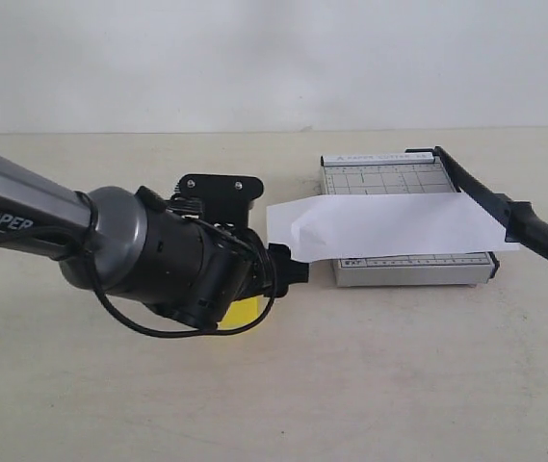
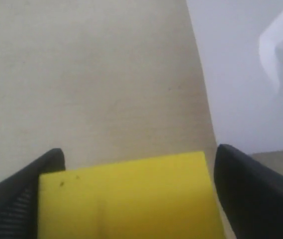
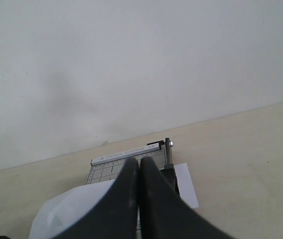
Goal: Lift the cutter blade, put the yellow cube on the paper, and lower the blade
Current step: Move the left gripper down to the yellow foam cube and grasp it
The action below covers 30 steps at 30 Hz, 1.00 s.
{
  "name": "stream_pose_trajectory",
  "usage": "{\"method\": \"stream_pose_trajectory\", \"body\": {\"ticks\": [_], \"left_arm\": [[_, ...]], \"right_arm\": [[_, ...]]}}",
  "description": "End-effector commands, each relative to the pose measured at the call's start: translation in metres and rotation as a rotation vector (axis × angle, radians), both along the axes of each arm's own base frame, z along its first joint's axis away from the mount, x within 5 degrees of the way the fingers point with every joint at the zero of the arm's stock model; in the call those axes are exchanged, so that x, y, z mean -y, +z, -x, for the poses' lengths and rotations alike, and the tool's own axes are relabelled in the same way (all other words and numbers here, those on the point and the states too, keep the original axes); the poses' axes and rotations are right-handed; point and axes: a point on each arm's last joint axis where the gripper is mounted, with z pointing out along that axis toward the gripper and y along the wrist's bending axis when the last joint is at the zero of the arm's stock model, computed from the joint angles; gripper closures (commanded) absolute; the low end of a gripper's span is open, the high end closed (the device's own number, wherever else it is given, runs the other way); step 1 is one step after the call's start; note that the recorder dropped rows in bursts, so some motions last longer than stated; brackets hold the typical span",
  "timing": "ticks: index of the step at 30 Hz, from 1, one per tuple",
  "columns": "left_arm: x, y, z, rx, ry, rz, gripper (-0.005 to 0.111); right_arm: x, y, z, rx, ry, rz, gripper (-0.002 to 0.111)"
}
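The paper (image 1: 379, 226) — a long white strip — lies across the grey trimmer board (image 1: 418, 272), its left end overhanging and creased. The cutter blade (image 1: 485, 195), a thin black arm with a thick rounded handle, slants from its far hinge across the paper's right end. The yellow cube (image 2: 126, 199) sits on the table (image 1: 399, 385) near the paper's left end — off the sheet.

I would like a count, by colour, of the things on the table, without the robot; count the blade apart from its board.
Yellow: 1, the yellow cube
White: 1, the paper
Grey: 1, the trimmer board
Black: 1, the cutter blade
Total: 4
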Motion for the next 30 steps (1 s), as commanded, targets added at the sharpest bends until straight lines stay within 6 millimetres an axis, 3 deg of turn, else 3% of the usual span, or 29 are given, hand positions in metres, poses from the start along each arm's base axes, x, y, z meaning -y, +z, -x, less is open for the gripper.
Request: {"method": "stream_pose_trajectory", "body": {"ticks": [1, 5, 8, 10, 15, 22, 30], "left_arm": [[-0.004, -0.007, 0.006, -0.025, 0.005, -0.010, 0.030], [-0.006, -0.009, 0.007, -0.031, 0.005, -0.017, 0.031], [-0.006, -0.009, 0.007, -0.031, 0.005, -0.017, 0.040], [-0.006, -0.009, 0.007, -0.032, 0.004, -0.016, 0.054], [-0.002, -0.006, 0.009, -0.043, -0.086, -0.035, 0.102], [-0.010, 0.020, 0.005, 0.044, -0.173, -0.206, 0.102], [-0.013, 0.062, 0.006, 0.131, -0.207, -0.210, 0.102]], "right_arm": [[0.000, 0.001, 0.000, 0.012, 0.002, 0.006, 0.108], [0.000, 0.001, 0.000, 0.012, 0.002, 0.006, 0.108], [0.000, 0.001, 0.000, 0.012, 0.002, 0.006, 0.108], [0.000, 0.001, 0.000, 0.012, 0.002, 0.006, 0.108], [0.000, 0.001, 0.000, 0.012, 0.002, 0.006, 0.108], [0.000, 0.001, 0.000, 0.012, 0.002, 0.006, 0.108], [0.000, 0.001, 0.000, 0.012, 0.002, 0.006, 0.108]]}}
